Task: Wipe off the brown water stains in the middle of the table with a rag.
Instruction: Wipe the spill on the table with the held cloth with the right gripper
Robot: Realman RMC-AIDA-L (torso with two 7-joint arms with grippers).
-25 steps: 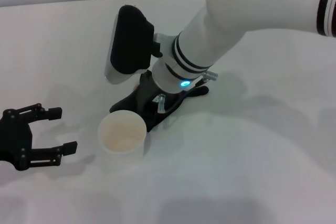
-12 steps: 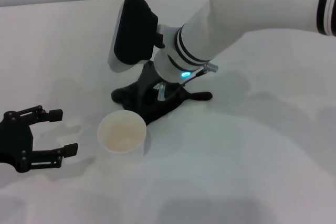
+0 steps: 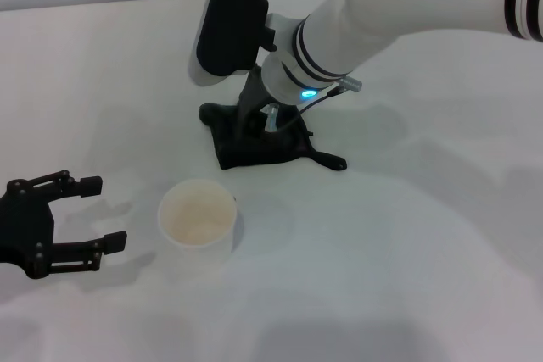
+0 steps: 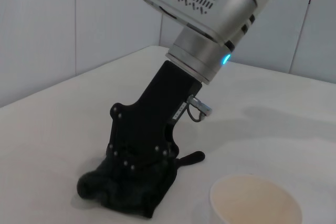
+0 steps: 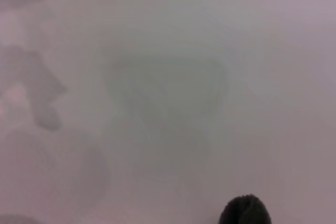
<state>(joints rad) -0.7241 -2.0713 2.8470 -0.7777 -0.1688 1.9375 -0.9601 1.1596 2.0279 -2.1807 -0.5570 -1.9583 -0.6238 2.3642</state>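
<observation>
Right hand [image 3: 254,129] presses down on the rag [image 3: 263,148], clenched on the black, crumpled cloth, whose small loop trails off one corner. Rag lies on the white counter [image 3: 424,209], just beyond the cup [image 3: 197,225]. Left hand [image 3: 51,222], beside the cup, rests released.

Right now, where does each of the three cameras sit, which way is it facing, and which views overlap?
Head view: from the robot's head, looking forward and down at the table; shows the right gripper pressing on the rag, the parked left gripper and a paper cup.
Left wrist view: low, looking across at the right gripper, rag and cup.
Right wrist view: close above bare table, rag edge showing.
All three share the rag.
</observation>
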